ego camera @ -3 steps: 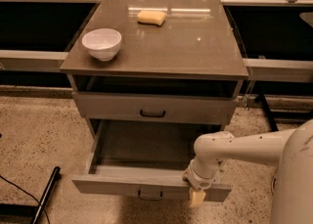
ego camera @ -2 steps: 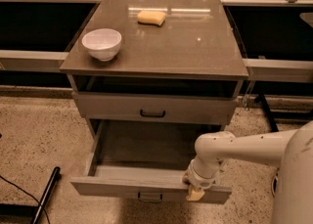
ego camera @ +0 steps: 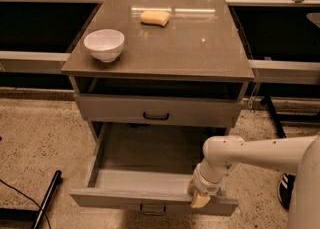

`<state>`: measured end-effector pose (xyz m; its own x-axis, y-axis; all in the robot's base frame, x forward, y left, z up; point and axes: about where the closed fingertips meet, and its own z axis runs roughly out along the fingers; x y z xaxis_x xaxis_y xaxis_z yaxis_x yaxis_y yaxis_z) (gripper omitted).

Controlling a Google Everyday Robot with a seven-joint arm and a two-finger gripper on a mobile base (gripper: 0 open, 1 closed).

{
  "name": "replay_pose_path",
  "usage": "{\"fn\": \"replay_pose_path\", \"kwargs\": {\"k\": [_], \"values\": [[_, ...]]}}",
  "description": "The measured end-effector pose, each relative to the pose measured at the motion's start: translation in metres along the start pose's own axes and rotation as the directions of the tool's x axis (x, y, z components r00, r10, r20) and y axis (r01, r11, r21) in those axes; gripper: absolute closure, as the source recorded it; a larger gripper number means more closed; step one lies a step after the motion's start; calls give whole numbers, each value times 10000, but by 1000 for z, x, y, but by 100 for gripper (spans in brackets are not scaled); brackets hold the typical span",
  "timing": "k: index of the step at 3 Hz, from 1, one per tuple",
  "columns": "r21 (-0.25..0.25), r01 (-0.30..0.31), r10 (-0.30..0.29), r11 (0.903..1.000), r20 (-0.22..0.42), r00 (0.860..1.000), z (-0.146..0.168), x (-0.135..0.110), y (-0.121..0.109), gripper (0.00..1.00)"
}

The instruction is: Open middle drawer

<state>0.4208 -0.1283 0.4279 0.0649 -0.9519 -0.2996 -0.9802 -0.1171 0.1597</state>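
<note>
The middle drawer (ego camera: 150,200) is pulled well out of the grey-brown cabinet, and its inside is bare. Its small dark pull handle (ego camera: 152,208) sits at the centre of the front panel. My gripper (ego camera: 200,197) hangs from the white arm (ego camera: 250,153) that reaches in from the right. It rests on the top edge of the drawer's front panel, near its right end. The drawer above (ego camera: 157,110) is shut, with a dark handle (ego camera: 156,116). The lowest drawer is hidden under the open one.
A white bowl (ego camera: 104,44) and a yellow sponge (ego camera: 154,18) sit on the cabinet top (ego camera: 200,48). A dark pole (ego camera: 47,198) and a cable lie on the speckled floor at the left. Dark counters flank the cabinet.
The middle drawer has slid a little further out towards the camera, and my gripper has moved with its front edge.
</note>
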Motion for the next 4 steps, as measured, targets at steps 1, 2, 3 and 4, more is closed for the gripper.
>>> {"fn": "replay_pose_path", "kwargs": {"k": [1,2,3,4], "values": [[59,91,-91,9999,16,10000,-2,-3,1,48],[325,272,-266,9991,-168,9995,-22,-13,-1,25],[1046,507,-447,9932,-588,9973,-71,-31,-8,0],[1046,507,-447,9932,-588,9973,-71,-31,-8,0]]}}
